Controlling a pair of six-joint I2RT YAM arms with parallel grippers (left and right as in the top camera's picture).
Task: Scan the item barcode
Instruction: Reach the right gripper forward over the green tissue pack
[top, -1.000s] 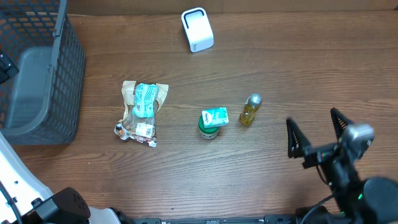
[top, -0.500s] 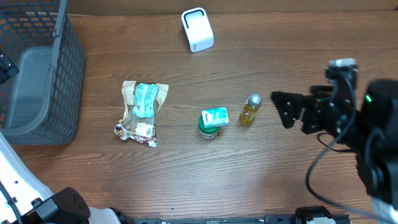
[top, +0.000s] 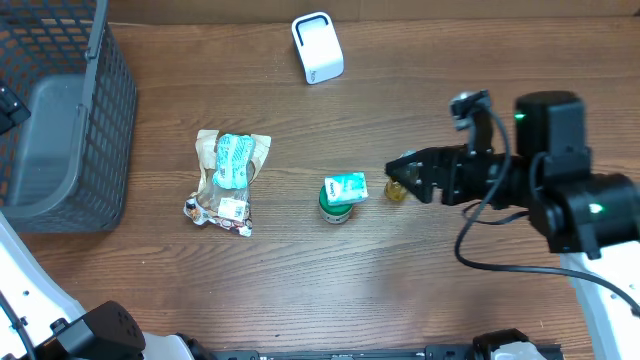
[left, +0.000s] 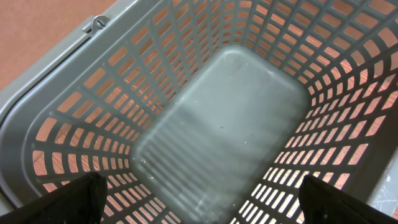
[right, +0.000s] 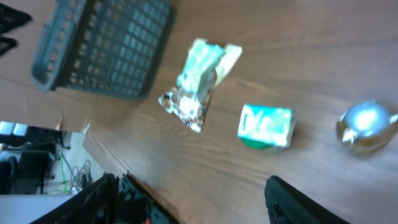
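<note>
Items lie on the wooden table: a small bottle of yellow liquid (top: 397, 191) (right: 367, 124), a green-lidded jar with a small teal-and-white packet on top, and a crinkled snack bag (top: 229, 180) (right: 196, 81). No barcode is legible on any of them. The white scanner (top: 317, 47) stands at the back. My right gripper (top: 408, 178) (right: 199, 200) hangs open over the bottle, covering part of it from overhead, and nothing is between its fingers. My left gripper (left: 199, 205) is open above the inside of the grey basket (left: 217, 124), holding nothing.
The grey mesh basket (top: 60, 120) (right: 99, 43) takes up the table's left end. The table's front edge (right: 118, 168) and some cables on the floor show in the right wrist view. The right arm's body (top: 560, 180) reaches in from the right.
The right arm has swung from the front right corner leftward to above the small bottle, and its jaws have narrowed a little. The left gripper and the items have not moved.
</note>
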